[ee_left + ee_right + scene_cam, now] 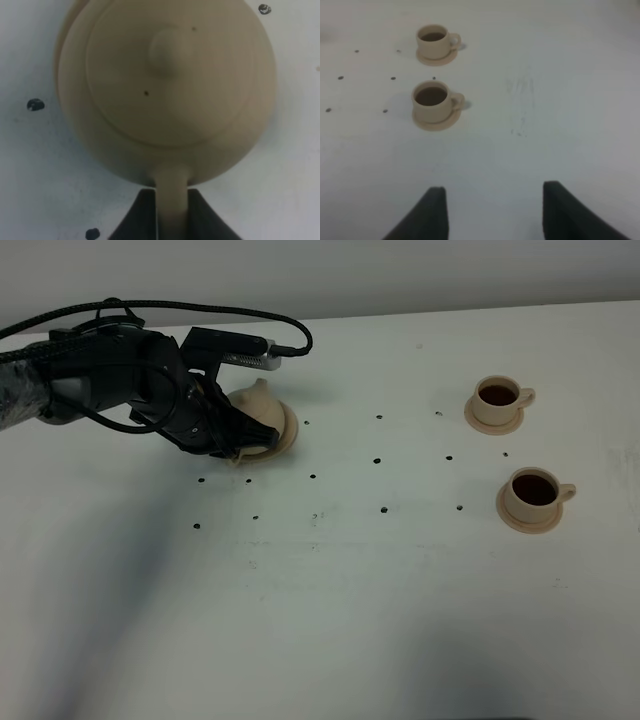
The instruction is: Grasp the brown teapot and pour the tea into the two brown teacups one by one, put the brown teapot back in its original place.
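The left gripper [172, 217] has its fingers close either side of the brown teapot [167, 85]'s handle – gripping or just loosened, I cannot tell – pot sitting on its wide saucer [289, 430]; right gripper [492, 212] gapes empty.

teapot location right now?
Exterior high view: the brown teapot sits on its saucer at left, far from both teacups, its handle between the left end effector's fingers.

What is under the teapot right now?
A wide tan saucer shows beyond the teapot, on the white table. The left gripper and arm cover the near side, so whether the pot rests fully on it cannot be seen.
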`<action>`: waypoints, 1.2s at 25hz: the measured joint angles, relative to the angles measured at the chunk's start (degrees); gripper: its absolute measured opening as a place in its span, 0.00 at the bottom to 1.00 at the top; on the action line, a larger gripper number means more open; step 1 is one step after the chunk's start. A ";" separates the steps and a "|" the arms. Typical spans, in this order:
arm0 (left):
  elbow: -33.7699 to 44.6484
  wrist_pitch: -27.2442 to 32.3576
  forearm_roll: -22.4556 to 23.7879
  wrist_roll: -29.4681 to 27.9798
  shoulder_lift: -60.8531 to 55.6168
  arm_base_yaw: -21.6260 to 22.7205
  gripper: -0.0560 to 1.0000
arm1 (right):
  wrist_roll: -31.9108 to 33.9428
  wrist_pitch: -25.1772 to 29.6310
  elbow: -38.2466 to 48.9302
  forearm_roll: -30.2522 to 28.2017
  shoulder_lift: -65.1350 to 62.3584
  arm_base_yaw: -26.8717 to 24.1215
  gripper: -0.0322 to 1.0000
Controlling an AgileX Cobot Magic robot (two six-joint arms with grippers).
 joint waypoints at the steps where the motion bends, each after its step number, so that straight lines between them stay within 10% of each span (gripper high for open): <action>1: 0.00 0.06 0.00 0.00 0.00 0.00 0.31 | 0.00 0.00 0.00 0.00 0.00 0.00 0.44; 9: 0.00 7.34 0.00 0.00 -3.28 0.00 0.52 | 0.00 0.00 0.00 0.00 0.00 0.00 0.44; 24: 0.00 39.82 4.43 -0.02 -12.43 0.75 0.48 | 0.00 0.00 0.00 0.00 0.00 0.00 0.44; 30: 0.41 41.36 6.91 -1.34 -15.00 0.75 0.46 | 0.00 0.00 0.00 0.00 0.00 0.00 0.44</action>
